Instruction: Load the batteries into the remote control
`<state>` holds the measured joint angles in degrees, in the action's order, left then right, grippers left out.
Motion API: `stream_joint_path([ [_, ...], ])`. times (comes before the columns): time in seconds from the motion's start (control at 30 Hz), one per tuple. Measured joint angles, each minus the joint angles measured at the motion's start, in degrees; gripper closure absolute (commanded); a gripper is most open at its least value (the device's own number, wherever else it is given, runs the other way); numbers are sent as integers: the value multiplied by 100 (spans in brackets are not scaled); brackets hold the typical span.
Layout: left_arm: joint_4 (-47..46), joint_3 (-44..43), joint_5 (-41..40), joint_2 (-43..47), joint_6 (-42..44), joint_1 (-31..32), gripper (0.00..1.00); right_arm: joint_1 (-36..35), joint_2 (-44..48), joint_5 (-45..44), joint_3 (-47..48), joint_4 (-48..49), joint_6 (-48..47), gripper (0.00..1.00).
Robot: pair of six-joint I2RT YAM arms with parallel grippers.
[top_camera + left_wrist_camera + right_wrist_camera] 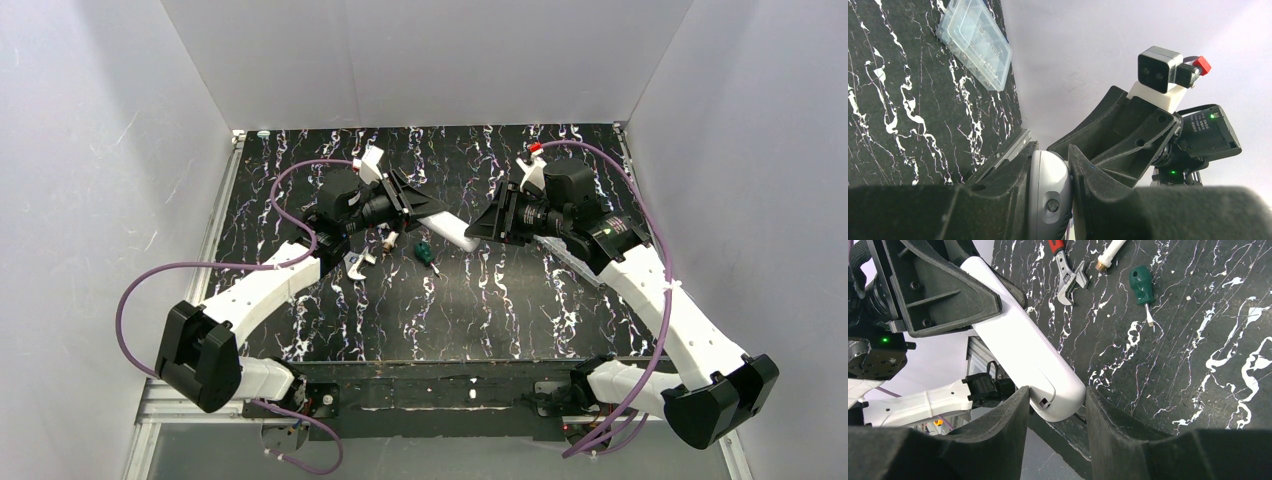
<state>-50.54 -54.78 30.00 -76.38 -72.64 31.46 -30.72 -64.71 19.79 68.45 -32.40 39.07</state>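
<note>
Evidently the step in hand is bracing the handset between both arms; no battery is in view. Above the table (500, 300), the left hand (1048, 186) is clamped on one end of the remote control (1018, 340). The right hand (1057, 405) straddles the other end, and I cannot tell whether its pads press. A green screwdriver (1141, 285) lies below. The next move likely calls for a firm right-hand grip, then turning the recess upward.

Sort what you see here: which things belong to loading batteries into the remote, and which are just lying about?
Job in hand:
- remote, gripped by the left end effector
- right end effector, astride its free end

Lying about:
- wrench
- screwdriver
- pipe
- clear box
</note>
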Motion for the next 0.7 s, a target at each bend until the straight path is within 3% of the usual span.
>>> stream_joint_path([
  [0.23,4,0,2,0,0,-11,100,2,0,7,0,0,-2,63],
  [0.33,7,0,2,0,0,-11,100,2,0,9,0,0,-2,63],
  [0.5,7,0,2,0,-2,-11,100,13,0,9,0,7,20,27],
  [0.7,35,0,2,0,4,-11,100,37,173,-219,-155,129,144,20],
])
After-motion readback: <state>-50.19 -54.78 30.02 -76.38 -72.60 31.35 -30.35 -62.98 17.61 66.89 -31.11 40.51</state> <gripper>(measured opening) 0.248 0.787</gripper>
